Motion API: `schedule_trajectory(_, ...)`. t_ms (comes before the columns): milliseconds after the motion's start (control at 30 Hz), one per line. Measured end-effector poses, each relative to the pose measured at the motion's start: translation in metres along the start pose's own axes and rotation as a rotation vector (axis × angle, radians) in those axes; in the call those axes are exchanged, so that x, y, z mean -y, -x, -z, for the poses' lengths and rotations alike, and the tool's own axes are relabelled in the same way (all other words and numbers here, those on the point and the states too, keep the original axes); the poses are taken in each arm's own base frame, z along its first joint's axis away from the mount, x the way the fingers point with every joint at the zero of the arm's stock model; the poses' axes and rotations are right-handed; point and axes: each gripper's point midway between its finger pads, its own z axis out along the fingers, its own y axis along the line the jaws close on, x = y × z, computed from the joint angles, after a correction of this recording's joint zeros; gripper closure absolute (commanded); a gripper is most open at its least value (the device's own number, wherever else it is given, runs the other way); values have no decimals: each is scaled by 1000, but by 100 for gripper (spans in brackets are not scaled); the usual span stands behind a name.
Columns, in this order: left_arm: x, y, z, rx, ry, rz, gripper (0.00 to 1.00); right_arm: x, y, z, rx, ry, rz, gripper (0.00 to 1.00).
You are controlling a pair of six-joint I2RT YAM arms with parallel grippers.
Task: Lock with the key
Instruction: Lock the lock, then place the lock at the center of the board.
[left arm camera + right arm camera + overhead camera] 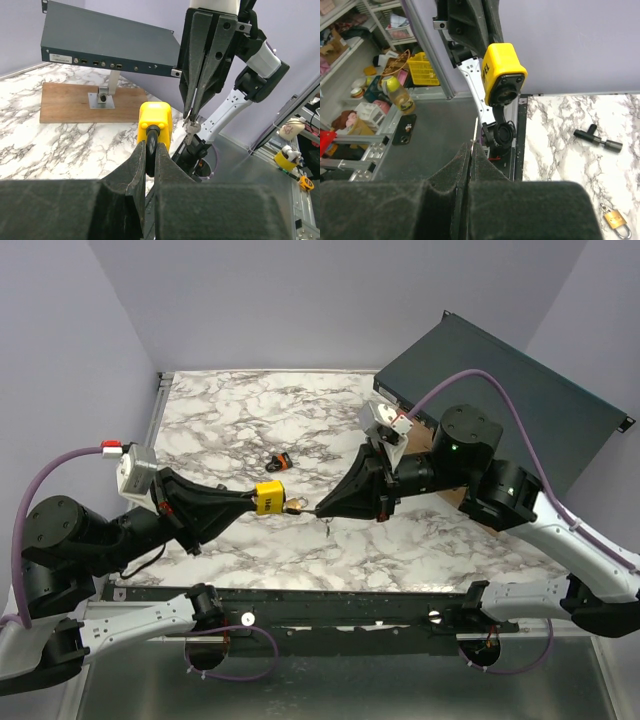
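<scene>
A yellow padlock [268, 497] hangs in the air over the table's front middle. My left gripper [150, 150] is shut on its black shackle [151, 142], with the yellow body [155, 117] pointing away from the wrist. My right gripper [318, 508] faces it from the right and is shut on a silver key [192, 129]. In the right wrist view the key's blade [476, 131] shows edge-on, sticking out past the right gripper [471, 147]. The blade's tip sits below and left of the padlock's keyhole face [506, 92], a little apart from it.
A black tool [597, 138] and a small brass padlock [616, 220] lie on the marble table [240, 410]. A dark flat equipment box [500, 390] on a wooden stand [75, 102] fills the back right. The metal frame rail [330, 600] runs along the front edge.
</scene>
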Motion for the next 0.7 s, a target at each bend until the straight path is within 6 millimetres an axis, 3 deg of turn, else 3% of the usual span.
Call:
schedule_trajectory(200, -8, 0, -4, 2, 42, -10, 100, 18, -3, 8, 16, -137, -6, 99)
schedule_trajectory(367, -22, -9, -26, -42, 114, -29, 100, 43, -15, 17, 5, -295, -44, 99)
schedule_trajectory(567, -42, -28, -63, -134, 193, -49, 100, 74, -44, 29, -31, -441, -109, 99)
schedule_trajectory(700, -68, -41, -78, -176, 260, -24, 100, 105, -69, 44, -63, -541, -176, 99)
